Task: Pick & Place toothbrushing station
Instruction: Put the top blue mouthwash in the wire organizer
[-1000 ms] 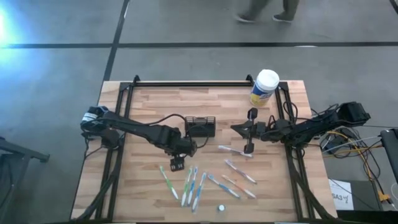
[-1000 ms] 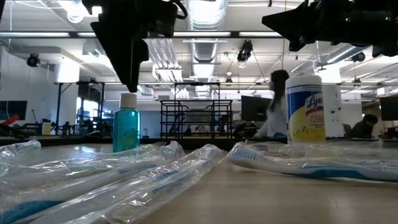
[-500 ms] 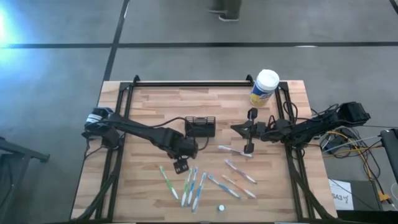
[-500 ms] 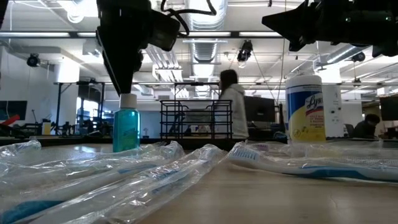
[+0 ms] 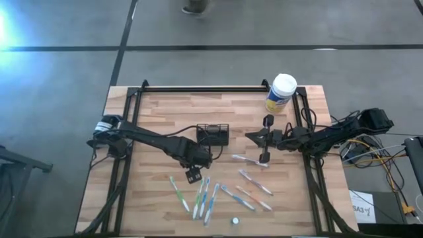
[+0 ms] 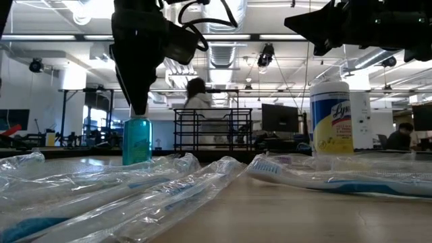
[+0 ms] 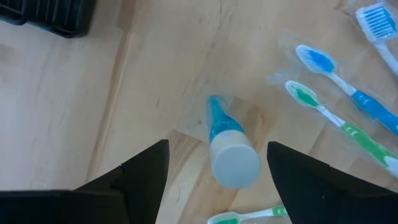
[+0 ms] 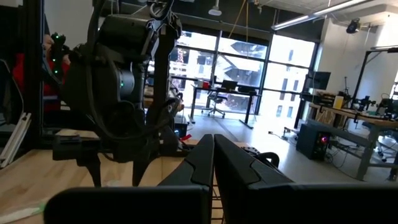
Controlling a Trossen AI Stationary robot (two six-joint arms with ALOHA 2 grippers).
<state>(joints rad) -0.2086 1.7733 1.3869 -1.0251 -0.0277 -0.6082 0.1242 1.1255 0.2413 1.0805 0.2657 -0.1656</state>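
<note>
High view: the black mesh caddy [image 5: 213,134] sits near the table [image 5: 158,112] centre, its long axis running 9 to 3 o'clock, open side up. At its 7 o'clock, the left gripper [image 5: 192,174] hangs with fingers spread over a small blue bottle [image 7: 227,148], grasping nothing. At the caddy's 3 o'clock, the right gripper [image 5: 266,139] waits, fingers pressed together.

The right gripper [image 8: 213,163] has its two dark fingers pressed together, pointing level across the wooden table [image 8: 25,180]. Ahead of it hangs the other arm [image 8: 124,81], its fingers spread above the tabletop. Beyond are windows [image 8: 242,68] and desks [image 8: 348,115].
</note>
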